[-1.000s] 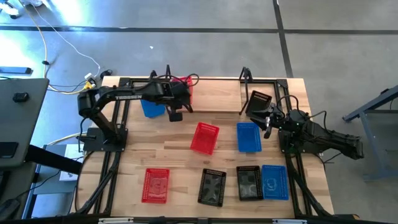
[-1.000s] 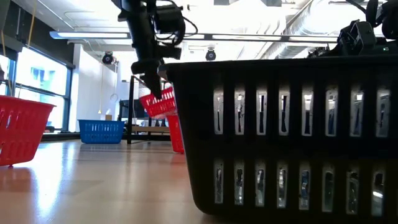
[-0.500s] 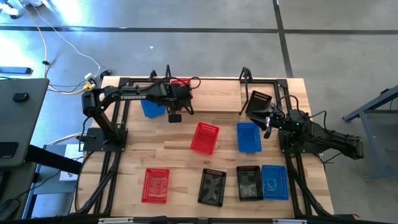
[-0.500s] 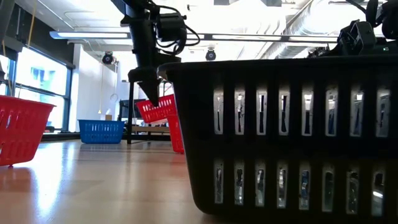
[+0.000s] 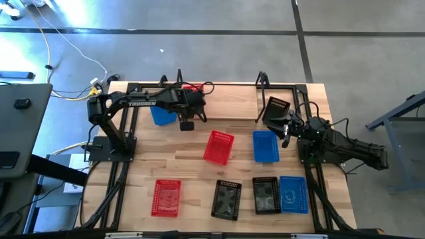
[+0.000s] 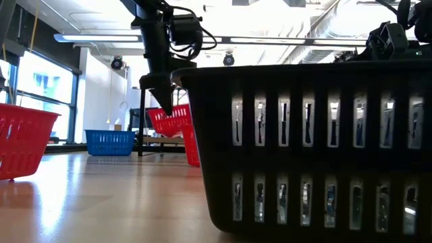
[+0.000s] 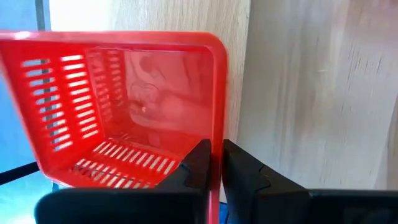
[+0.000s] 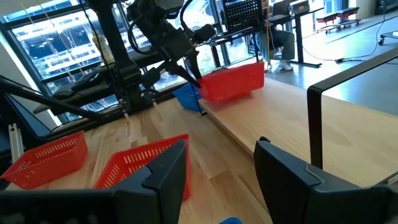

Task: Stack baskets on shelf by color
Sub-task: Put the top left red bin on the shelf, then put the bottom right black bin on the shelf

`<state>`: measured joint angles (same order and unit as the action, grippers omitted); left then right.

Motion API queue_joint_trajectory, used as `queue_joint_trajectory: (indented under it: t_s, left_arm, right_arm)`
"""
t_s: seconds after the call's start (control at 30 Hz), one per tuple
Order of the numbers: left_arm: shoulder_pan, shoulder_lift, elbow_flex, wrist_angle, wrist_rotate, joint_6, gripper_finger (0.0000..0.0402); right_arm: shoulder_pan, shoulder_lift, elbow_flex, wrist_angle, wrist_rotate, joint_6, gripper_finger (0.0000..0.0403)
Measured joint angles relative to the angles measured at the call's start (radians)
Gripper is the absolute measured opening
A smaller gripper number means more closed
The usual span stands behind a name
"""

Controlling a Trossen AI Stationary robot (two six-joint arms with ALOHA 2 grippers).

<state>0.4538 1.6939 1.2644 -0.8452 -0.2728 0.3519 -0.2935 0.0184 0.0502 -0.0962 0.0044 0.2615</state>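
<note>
My left gripper (image 5: 192, 99) is over the shelf (image 5: 232, 99) near its left end, shut on a red basket (image 5: 191, 87) that also shows in the low view, red basket (image 6: 172, 118). A blue basket (image 5: 163, 114) sits beside it, and a black basket (image 5: 275, 106) is at the shelf's right end. My right gripper (image 5: 285, 129) waits open (image 8: 221, 177) near that black basket. On the table lie two red baskets (image 5: 218, 147) (image 5: 166, 198), two blue baskets (image 5: 265, 145) (image 5: 293, 194) and two black baskets (image 5: 226, 199) (image 5: 265, 195). My left gripper pinches one side wall of the red basket at its rim (image 7: 216, 134), one finger (image 7: 198, 163) inside the basket and the other finger (image 7: 241, 168) outside. The fingers come from above, pointing down. The basket is slightly tilted at the shelf board; whether its bottom rests there I cannot tell.
Black wire uprights (image 5: 179, 76) (image 5: 262, 81) stand at the shelf's far side. The low camera looks past a black basket (image 6: 304, 142) that fills most of its view, with a red basket (image 6: 23, 138) to its left. Bare wood lies at the table's left side (image 5: 146, 153).
My left gripper, shut on the red basket, moved down a little, then held still. The basket sank lower over the shelf and is less tilted than before.
</note>
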Motion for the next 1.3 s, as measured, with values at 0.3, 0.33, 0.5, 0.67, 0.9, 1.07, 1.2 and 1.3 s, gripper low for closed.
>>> queue_joint_trajectory:
  t_s: [0.3,0.33,0.5,0.67,0.9,1.07,1.2,1.3]
  left_arm:
    - [-0.002,0.000,0.000,0.024,0.000,-0.027,0.0058]
    - [-0.002,0.000,0.000,0.026,0.000,-0.028,0.0060]
    - [-0.016,0.000,0.036,-0.016,0.000,-0.047,0.0069]
    - [-0.037,0.000,0.143,-0.089,0.005,-0.095,0.0076]
    - [-0.063,-0.002,0.335,-0.226,0.105,-0.235,0.0079]
    - [-0.102,-0.023,0.446,-0.256,0.178,-0.339,0.0079]
    - [-0.140,-0.066,0.468,-0.249,0.184,-0.407,0.0079]
    - [-0.170,-0.102,0.469,-0.251,0.183,-0.471,0.0079]
  right_arm:
    - [0.000,0.000,0.000,0.000,0.000,0.000,0.0171]
    - [0.000,0.000,0.000,0.000,0.000,0.000,0.0171]
    - [0.000,0.000,0.000,0.000,0.000,0.000,0.0171]
    - [0.000,0.000,0.000,0.000,0.000,0.000,0.0171]
    - [0.000,0.000,0.000,0.000,0.000,0.000,0.0171]
    - [0.000,0.000,0.000,0.000,0.000,0.000,0.0171]
    - [0.000,0.000,0.000,0.000,0.000,0.000,0.0171]
    - [0.000,0.000,0.000,0.000,0.000,0.000,0.0171]
